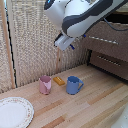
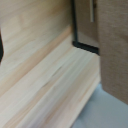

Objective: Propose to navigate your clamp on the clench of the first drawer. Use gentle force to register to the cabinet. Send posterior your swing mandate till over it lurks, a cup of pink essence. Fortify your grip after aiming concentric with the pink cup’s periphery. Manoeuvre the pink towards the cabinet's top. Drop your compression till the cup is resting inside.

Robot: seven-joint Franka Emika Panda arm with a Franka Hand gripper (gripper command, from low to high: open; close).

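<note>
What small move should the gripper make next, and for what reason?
Probably move the clamp toward the exterior view's left, tipping its fingers down toward the things on the table. The clamp hangs in the air beside the cabinet, holds nothing, and the first drawer looks open. The pink cup stands on the table.

A robot test set dressed as a home: a pale butcher-block wooden worktop [image 1: 95, 107] backed by woven beige screens [image 1: 35, 35], a dark brown drawer cabinet [image 1: 107, 47] at upper right, and a white patterned plate [image 1: 15, 112] at lower left.
</note>
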